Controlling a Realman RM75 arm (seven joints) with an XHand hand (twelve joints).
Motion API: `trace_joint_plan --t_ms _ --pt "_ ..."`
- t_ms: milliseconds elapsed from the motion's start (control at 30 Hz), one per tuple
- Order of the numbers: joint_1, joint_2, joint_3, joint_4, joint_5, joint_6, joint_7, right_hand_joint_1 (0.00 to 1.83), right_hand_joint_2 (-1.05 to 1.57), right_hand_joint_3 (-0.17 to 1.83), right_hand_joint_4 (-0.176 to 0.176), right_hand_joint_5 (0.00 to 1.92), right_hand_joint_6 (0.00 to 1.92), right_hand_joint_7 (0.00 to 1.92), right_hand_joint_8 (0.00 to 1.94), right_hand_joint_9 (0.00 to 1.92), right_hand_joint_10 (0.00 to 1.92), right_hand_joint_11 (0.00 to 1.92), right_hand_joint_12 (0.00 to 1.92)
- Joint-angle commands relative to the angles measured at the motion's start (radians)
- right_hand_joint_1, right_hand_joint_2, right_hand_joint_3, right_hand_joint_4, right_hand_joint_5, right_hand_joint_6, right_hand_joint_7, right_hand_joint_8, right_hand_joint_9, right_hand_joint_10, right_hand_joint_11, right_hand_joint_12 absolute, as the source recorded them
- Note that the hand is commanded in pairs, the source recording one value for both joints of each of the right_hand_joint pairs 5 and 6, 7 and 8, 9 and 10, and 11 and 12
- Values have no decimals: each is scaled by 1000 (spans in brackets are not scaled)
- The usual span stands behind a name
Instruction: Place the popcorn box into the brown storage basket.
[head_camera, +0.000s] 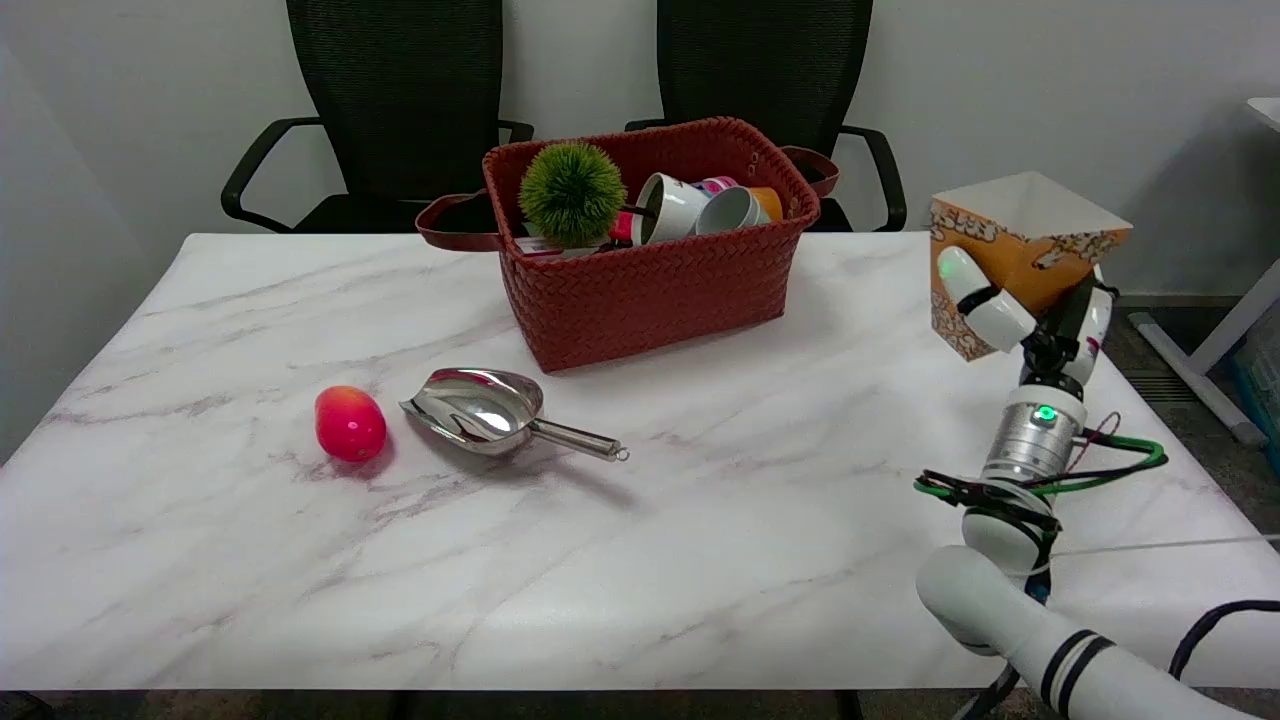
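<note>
An orange and white popcorn box (1020, 245) with an open top is at the table's right edge, tilted slightly. My right hand (1035, 320) grips it from the near side, one white finger across its front face and the rest wrapped behind its lower corner. The box's base is lifted off the table. The brown woven storage basket (650, 290) sits at the far middle of the table, well to the left of the box. It holds a green fuzzy ball (571, 193) and cups (700, 207).
A metal scoop (490, 407) and a red egg-shaped object (350, 423) lie left of centre on the white marble table (700, 560). Two black chairs (400, 100) stand behind the table. Cables hang around my right wrist.
</note>
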Motion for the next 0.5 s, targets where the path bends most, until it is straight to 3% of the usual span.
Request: trace_joint_plan --t_ms 33,100,167,200,500 --pt "159 31 -2 -15 -51 -174 -46 1102 332 559 0 375 375 879 879 649 649 470 470" --pt "185 37 -4 -24 -55 -198 -47 1101 329 565 0 371 371 879 879 646 646 463 463" --pt "224 37 -90 60 -24 -166 -7 1100 323 573 0 366 366 877 877 642 642 458 458" --pt "226 43 -8 -44 -71 -232 -46 1100 321 575 0 364 364 876 876 642 642 458 458" --pt "323 44 -9 -106 -99 -349 -47 1093 305 599 0 347 347 865 865 629 629 448 448"
